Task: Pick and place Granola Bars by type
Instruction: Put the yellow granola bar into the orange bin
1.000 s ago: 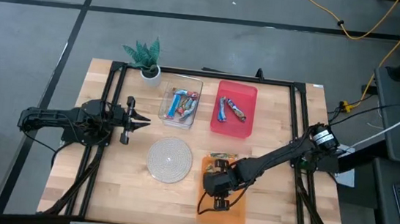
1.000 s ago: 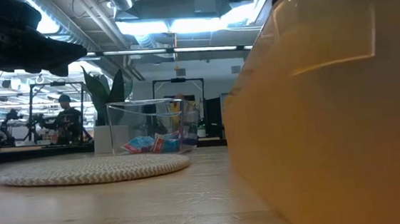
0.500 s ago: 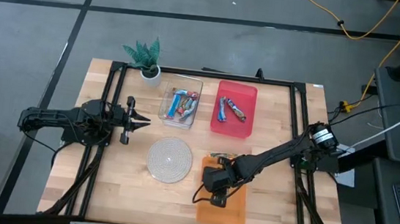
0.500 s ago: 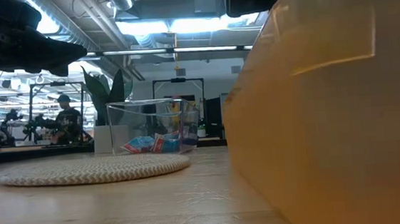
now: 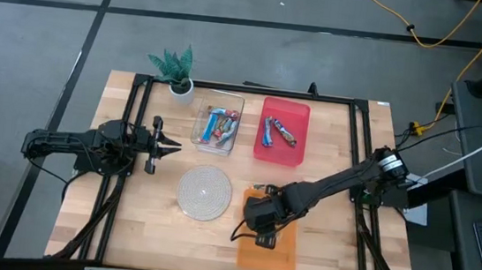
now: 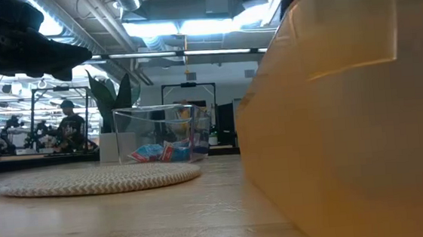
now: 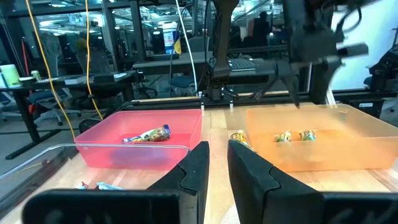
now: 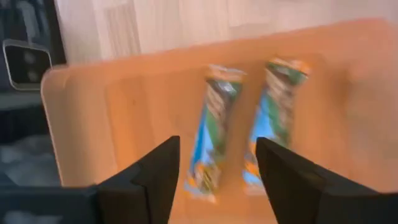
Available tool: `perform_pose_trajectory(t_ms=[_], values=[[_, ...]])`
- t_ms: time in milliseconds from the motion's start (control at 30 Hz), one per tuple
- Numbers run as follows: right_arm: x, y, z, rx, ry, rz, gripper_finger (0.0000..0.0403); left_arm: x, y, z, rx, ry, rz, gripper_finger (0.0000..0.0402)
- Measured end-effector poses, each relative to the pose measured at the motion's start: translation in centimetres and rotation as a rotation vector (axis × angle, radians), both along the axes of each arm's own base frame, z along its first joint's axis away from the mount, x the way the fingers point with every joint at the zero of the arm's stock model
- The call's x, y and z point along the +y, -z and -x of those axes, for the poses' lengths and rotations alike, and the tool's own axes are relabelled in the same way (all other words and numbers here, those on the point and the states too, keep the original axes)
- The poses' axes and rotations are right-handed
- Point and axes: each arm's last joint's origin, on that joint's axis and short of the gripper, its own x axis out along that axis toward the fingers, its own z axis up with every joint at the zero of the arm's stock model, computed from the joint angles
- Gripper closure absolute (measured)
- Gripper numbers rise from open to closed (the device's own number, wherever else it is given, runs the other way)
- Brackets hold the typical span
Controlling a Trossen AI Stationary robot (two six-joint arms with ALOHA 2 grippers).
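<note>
Two granola bars with orange-tan and light-blue wrappers (image 8: 214, 130) (image 8: 273, 118) lie side by side on the floor of the orange bin (image 5: 272, 255). Another orange-tan bar (image 5: 264, 190) sits at that bin's far end; inside or just outside, I cannot tell. Blue and red-brown bars (image 5: 215, 125) lie in the clear bin, and others (image 5: 278, 132) in the red bin. My right gripper (image 8: 214, 180) (image 5: 265, 237) hovers open above the orange bin, fingers pointing down and touching nothing. My left gripper (image 7: 217, 155) (image 5: 176, 149) waits shut at the table's left, holding nothing.
A round woven mat (image 5: 204, 192) lies on the table between the two arms. A small potted plant (image 5: 176, 71) stands at the far left corner beside the clear bin (image 6: 163, 133). In the low view the orange bin's wall (image 6: 348, 123) fills the right side.
My right gripper has risen above the orange bin and drawn slightly toward the far edge. The bars in the bins have stayed where they were.
</note>
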Motion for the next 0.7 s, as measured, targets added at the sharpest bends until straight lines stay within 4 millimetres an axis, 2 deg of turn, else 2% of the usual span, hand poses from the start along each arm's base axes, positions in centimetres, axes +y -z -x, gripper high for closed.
perform_pose_trajectory(t_ms=[233, 367, 533, 700], values=[[-1.8, -5.2, 1.2, 0.119, -0.135, 0.140, 0.0195, 0.0, 0.0, 0.0, 0.000, 0.000, 0.000, 0.0347], [-3.4, -7.1, 1.9, 0.167, -0.241, 0.287, 0.0195, 0.0, 0.0, 0.0, 0.000, 0.000, 0.000, 0.0347], [-6.2, -8.0, 1.6, 0.154, -0.337, 0.335, 0.0195, 0.0, 0.0, 0.0, 0.000, 0.000, 0.000, 0.0347], [-9.7, -8.0, 0.7, 0.099, -0.380, 0.337, 0.0195, 0.0, 0.0, 0.0, 0.000, 0.000, 0.000, 0.0347]])
